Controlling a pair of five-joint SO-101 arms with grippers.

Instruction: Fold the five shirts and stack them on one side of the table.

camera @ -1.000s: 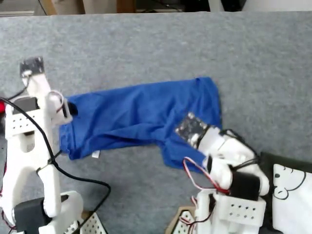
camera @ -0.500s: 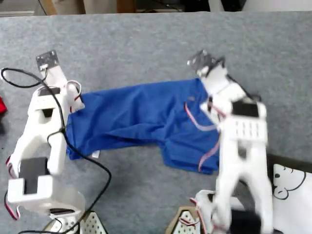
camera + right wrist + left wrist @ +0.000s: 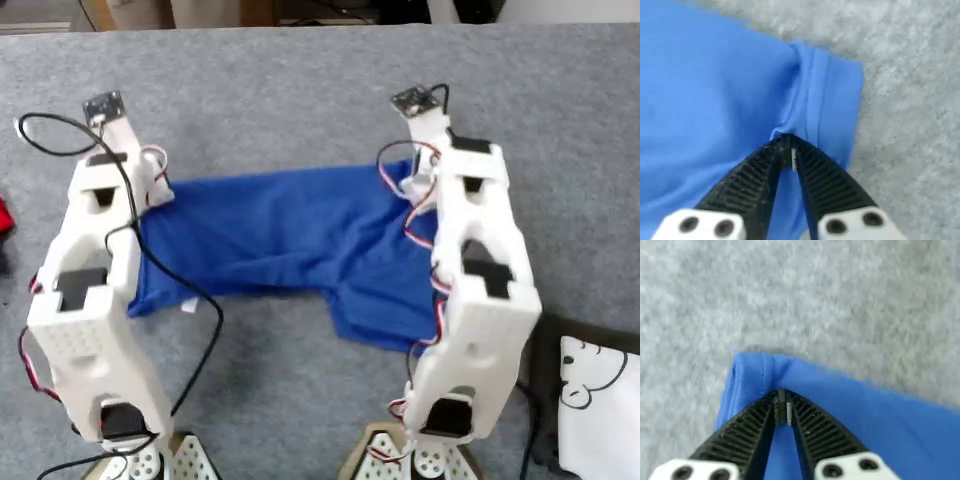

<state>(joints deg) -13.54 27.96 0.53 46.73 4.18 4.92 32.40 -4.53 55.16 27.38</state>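
A blue shirt (image 3: pixel 290 240) lies spread across the middle of the grey table (image 3: pixel 300 90), with one flap hanging toward the front edge. My left gripper (image 3: pixel 783 410) is shut on the shirt's (image 3: pixel 880 430) far left corner, pinching a fold of cloth. My right gripper (image 3: pixel 788 152) is shut on the shirt's (image 3: pixel 705 90) far right corner near its hem. In the high view the left arm (image 3: pixel 95 270) stretches along the shirt's left end and the right arm (image 3: pixel 475 270) lies over its right end.
A white cloth with a black print (image 3: pixel 600 400) lies on a dark patch at the front right corner. A small red thing (image 3: pixel 4 215) shows at the left edge. Bare grey table stretches behind the shirt.
Both grippers have come down and shut on the shirt's far corners. The shirt's top edge has been pulled straighter and its left end has shifted.
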